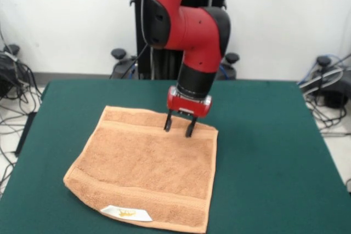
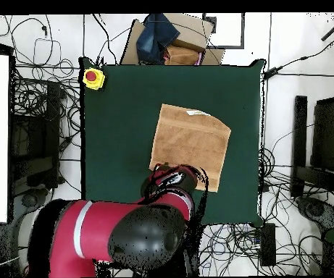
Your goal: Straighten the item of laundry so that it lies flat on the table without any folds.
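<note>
The orange-tan towel (image 1: 145, 168) lies spread on the dark green table (image 1: 269, 152), roughly square, with a white label (image 1: 126, 212) on its near edge. Woven bands run along the near and far sides. My gripper (image 1: 179, 127) hangs open over the towel's far edge, near its far right corner, fingertips at or just above the cloth and nothing held between them. In the overhead view the towel (image 2: 191, 135) sits right of the table's middle, and the red arm (image 2: 171, 182) covers the gripper and the towel's edge nearest the robot.
A yellow box with a red button (image 2: 93, 77) sits at one table corner. Cardboard boxes and blue cloth (image 2: 166, 36) lie beyond the table's far edge. Cables and equipment crowd the floor around the table (image 2: 126, 123).
</note>
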`<state>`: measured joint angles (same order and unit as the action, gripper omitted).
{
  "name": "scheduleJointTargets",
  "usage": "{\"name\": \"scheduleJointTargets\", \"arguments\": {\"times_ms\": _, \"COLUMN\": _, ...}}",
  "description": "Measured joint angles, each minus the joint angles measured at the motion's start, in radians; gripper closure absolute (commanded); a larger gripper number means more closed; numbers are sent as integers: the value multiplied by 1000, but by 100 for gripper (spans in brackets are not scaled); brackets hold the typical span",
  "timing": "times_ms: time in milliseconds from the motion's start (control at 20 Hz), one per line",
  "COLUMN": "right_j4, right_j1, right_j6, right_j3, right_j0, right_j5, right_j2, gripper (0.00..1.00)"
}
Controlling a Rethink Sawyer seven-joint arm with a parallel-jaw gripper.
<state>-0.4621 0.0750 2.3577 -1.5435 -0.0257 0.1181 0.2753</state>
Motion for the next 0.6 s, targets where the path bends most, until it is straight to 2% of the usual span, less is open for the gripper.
{"name": "scheduleJointTargets", "arguments": {"times_ms": 200, "right_j4": 7, "right_j1": -42, "right_j6": 0, "right_j3": 38, "right_j0": 0, "right_j5": 0, "right_j2": 3, "gripper": 0}}
{"name": "scheduleJointTargets", "arguments": {"times_ms": 600, "right_j4": 7, "right_j1": -40, "right_j6": 0, "right_j3": 41, "right_j0": 0, "right_j5": -1, "right_j2": 4, "gripper": 0}}
